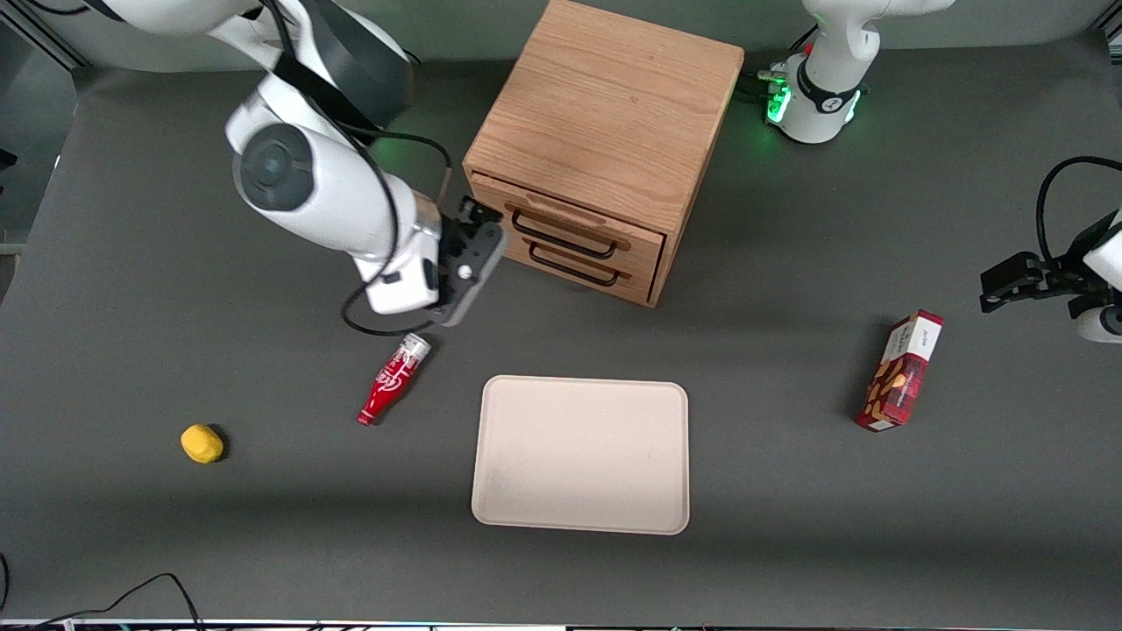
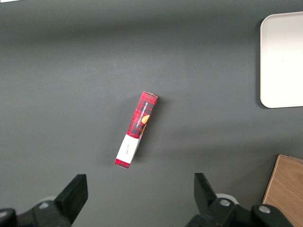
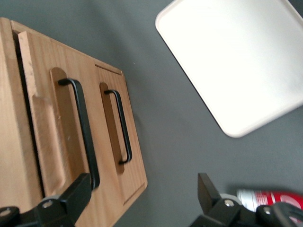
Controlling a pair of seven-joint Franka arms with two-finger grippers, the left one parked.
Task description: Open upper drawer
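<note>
The oak cabinet (image 1: 605, 114) stands at the back middle of the table, its drawer fronts facing the front camera at an angle. The upper drawer (image 1: 614, 230) has a black wire handle (image 1: 561, 235) under a wooden strip; its front stands slightly out, with a dark gap along its edge in the right wrist view (image 3: 38, 127). The lower drawer (image 1: 633, 273) sits just below it. My gripper (image 1: 480, 223) is open and empty, close in front of the upper drawer at the working arm's end of its handle (image 3: 83, 132). One finger (image 3: 78, 194) overlaps the handle's end.
A red bottle (image 1: 393, 379) lies on the table just nearer the camera than my gripper (image 3: 142, 196). A cream tray (image 1: 581, 454) lies in front of the cabinet. A yellow object (image 1: 202, 443) lies toward the working arm's end, a red box (image 1: 901, 370) toward the parked arm's.
</note>
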